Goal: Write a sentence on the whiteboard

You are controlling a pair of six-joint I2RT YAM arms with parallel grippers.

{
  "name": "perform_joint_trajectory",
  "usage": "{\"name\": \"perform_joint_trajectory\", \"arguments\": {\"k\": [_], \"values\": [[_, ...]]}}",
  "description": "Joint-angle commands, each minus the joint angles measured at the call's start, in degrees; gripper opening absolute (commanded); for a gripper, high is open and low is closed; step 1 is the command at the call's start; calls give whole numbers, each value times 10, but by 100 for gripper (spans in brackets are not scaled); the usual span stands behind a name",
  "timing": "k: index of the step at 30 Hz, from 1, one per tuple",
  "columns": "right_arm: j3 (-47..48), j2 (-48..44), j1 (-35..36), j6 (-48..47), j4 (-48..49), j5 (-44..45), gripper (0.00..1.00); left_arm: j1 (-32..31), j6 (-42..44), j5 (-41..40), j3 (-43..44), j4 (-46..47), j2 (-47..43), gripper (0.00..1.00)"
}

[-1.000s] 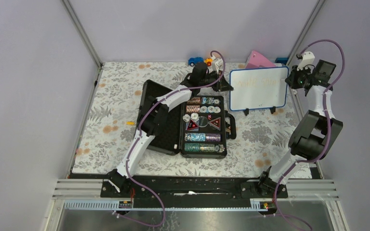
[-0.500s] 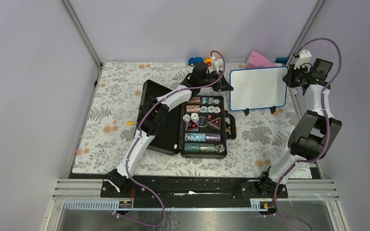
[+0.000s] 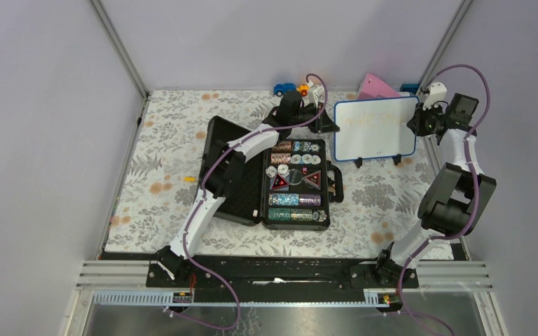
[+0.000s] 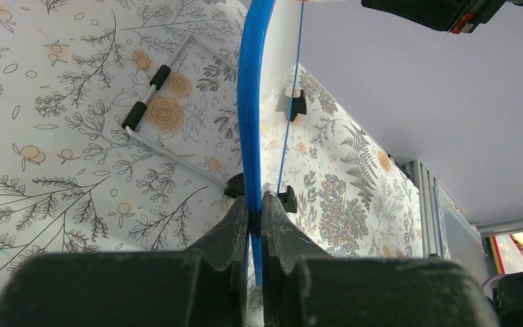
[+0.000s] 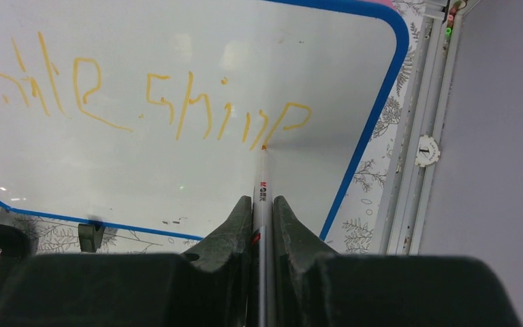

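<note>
The whiteboard, white with a blue frame, stands upright at the back right of the table. My left gripper is shut on its left edge; the left wrist view shows the blue frame pinched between the jaws of that gripper. The sentence runs across the board in pale orange handwriting. My right gripper is shut on a grey marker. The marker's orange tip touches the board at the foot of the last letter. From above, the right gripper is at the board's right edge.
An open black case of poker chips lies in front of the board's left side. A pink wedge sits behind the board, and a toy car sits to the left of the board. A metal enclosure rail runs close by on the right. A wire stand lies behind the board.
My right gripper has shifted slightly left, closer to the board's right part. The left arm and the whiteboard have stayed still.
</note>
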Motion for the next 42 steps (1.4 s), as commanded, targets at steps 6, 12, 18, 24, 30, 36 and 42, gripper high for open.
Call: {"name": "perform_joint_trajectory", "arguments": {"k": [6,12,18,24,30,36,42], "values": [[5,-1,-13,-21,5,24,0,0,20,-8,4,9,14,0],[30,9,-21,-23,5,30,0,0,19,-9,6,10,15,0],[42,5,-23,-20,-4,23,0,0,19,-8,4,9,12,0],[43,-37,-21,-9,-30,-36,0,0,16,-8,4,11,5,9],[43,-74,-19,-9,-62,-63,0,0,12,-24,-5,14,-19,61],[47,-96,-14,9,-90,-87,0,1,29,-44,-6,-4,-62,88],[32,-122,18,11,-107,-79,0,34,44,-8,-38,-37,-134,88]]}}
